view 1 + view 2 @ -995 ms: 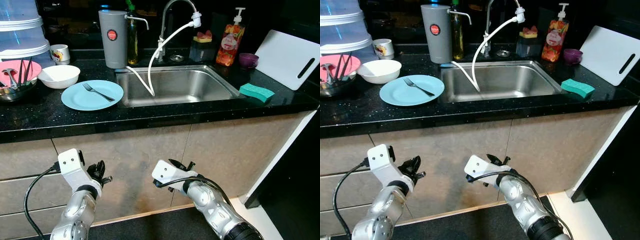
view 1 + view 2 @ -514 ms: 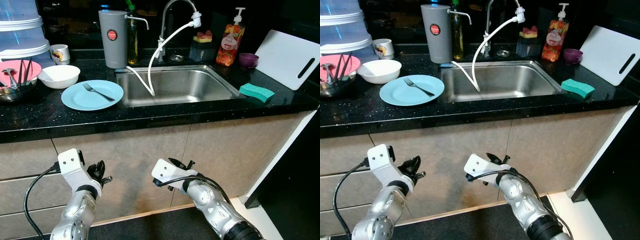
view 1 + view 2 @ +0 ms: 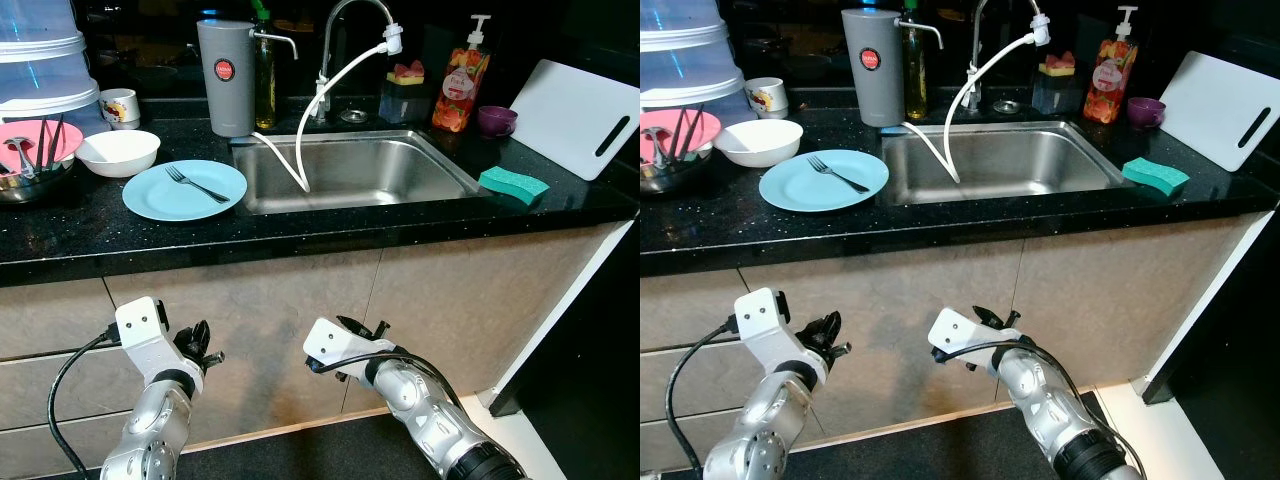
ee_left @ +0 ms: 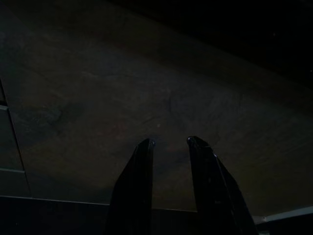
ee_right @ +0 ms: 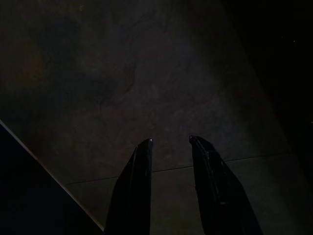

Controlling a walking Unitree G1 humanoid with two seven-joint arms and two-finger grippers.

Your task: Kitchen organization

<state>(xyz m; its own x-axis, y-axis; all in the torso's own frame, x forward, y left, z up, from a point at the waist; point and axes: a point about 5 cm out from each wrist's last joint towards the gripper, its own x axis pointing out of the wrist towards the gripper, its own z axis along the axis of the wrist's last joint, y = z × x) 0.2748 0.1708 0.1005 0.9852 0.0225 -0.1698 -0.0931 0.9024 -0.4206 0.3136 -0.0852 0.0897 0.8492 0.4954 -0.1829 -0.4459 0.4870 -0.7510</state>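
Left gripper [image 4: 169, 143], right gripper [image 5: 170, 141] low before cabinet; fingers narrowly parted, empty; fork [image 3: 196, 184] on blue plate [image 3: 160, 201].

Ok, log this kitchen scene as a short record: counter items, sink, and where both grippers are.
counter left of sink: light blue round plate with a metal fork lying on it; white bowl behind it
sink: stainless steel basin, white hose hanging into it
counter right of sink: green sponge, white cutting board, orange soap pump bottle
left gripper: low before the cabinet front, fingers apart, holding nothing
right gripper: low before the cabinet front, fingers apart, holding nothing
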